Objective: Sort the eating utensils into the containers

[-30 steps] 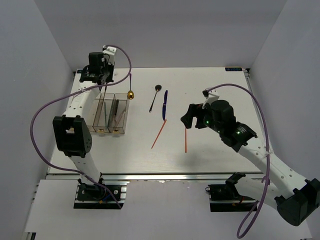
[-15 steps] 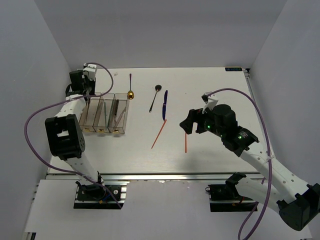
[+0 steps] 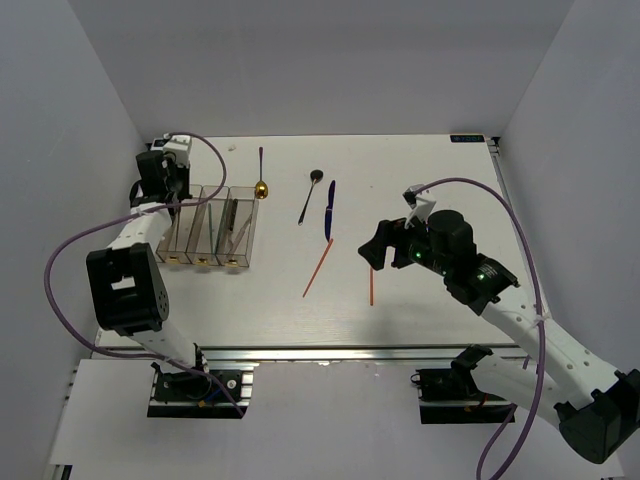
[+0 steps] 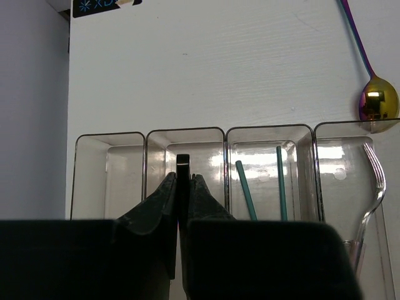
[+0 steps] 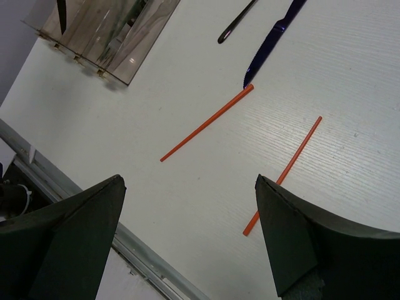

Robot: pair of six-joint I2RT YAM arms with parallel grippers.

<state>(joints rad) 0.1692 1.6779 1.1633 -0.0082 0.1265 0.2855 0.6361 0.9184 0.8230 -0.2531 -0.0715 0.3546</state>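
The containers (image 3: 210, 228) are smoky clear bins joined side by side at the left. My left gripper (image 4: 182, 178) hangs over the second bin from the left (image 4: 187, 129), shut on a thin black knife (image 4: 182, 170) held on edge. Two teal chopsticks (image 4: 247, 197) lie in the third bin and a silver fork (image 4: 377, 181) in the fourth. A gold-bowled spoon (image 3: 261, 186) lies just behind the bins. A black spoon (image 3: 310, 195), a blue knife (image 3: 330, 208) and two orange chopsticks (image 3: 318, 268) (image 3: 371, 278) lie mid-table. My right gripper (image 5: 189, 181) stands open above the orange chopsticks (image 5: 206, 123).
The metal rail (image 5: 75, 200) of the table's near edge runs below the right gripper. A purple cable (image 3: 75, 250) loops off the left arm beside the table's left edge. White walls close in the table on three sides.
The left arm has swung left from behind the right-hand bins to over the left-hand ones, carrying the black knife. The right arm has barely shifted.
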